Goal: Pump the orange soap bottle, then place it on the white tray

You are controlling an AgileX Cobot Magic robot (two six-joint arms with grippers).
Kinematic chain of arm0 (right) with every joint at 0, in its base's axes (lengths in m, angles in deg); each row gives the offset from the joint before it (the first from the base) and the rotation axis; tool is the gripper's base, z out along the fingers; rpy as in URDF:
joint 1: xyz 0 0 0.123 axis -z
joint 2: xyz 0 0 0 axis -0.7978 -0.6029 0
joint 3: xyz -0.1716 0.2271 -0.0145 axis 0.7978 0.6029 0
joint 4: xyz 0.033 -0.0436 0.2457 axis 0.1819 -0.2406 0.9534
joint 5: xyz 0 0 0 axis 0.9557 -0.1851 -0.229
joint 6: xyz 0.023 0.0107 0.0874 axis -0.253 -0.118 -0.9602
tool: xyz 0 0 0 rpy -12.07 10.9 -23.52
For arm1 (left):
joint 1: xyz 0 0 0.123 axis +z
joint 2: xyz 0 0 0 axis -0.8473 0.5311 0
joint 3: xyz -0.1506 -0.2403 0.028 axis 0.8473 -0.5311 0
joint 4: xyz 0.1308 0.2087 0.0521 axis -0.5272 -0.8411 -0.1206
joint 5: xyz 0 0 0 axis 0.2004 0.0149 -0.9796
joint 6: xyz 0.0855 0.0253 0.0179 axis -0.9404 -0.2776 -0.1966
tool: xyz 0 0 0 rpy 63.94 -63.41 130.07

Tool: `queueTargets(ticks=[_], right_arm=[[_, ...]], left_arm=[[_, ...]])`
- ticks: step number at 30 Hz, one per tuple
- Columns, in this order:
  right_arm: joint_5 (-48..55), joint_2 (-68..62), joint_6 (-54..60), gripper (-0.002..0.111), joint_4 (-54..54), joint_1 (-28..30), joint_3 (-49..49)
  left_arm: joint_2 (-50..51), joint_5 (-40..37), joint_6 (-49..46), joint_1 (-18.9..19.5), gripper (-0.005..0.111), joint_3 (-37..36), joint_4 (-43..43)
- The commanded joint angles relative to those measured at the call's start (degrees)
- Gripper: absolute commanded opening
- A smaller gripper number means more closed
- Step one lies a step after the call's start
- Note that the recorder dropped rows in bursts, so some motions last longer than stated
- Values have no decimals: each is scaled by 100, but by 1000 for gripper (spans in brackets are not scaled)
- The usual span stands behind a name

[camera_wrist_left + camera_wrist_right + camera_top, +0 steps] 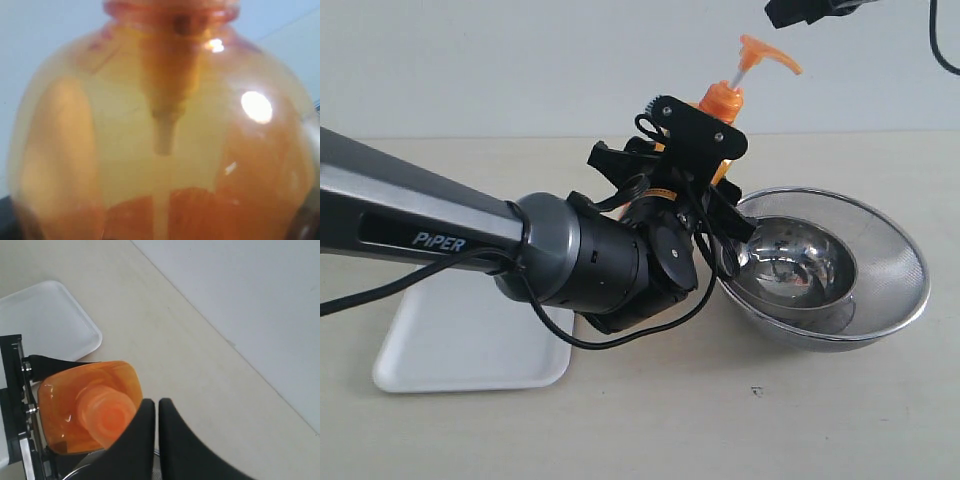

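My left gripper (pixel 692 165) is shut on the body of the orange soap bottle (pixel 722 100), which leans slightly, its pump head (pixel 762 55) up and raised. The arm hides the bottle's base. In the left wrist view the translucent bottle (pixel 160 125) fills the frame, with the dip tube visible inside. My right gripper (pixel 156 404) is shut on nothing and hangs just above and beside the pump collar (pixel 107 417); in the exterior view this gripper (pixel 802 12) shows at the top edge. The white tray (pixel 470 350) lies at the front left, partly under the left arm.
Nested steel bowls (pixel 912 255), the outer one mesh, sit right beside the bottle on the right. The tray's rounded corner (pixel 55 315) shows in the right wrist view. A pale wall stands behind the beige table.
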Motion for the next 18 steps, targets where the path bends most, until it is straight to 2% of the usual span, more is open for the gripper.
queueTargets(ticks=[1, 18], right_arm=[[-5, -60, -36, 0, 28, -4, -27], [31, -118, 31, 0, 331, -4, -27]], left_arm=[[-97, 173, 27, -42, 5, 75, -194], [-97, 173, 27, -42, 5, 75, -194]])
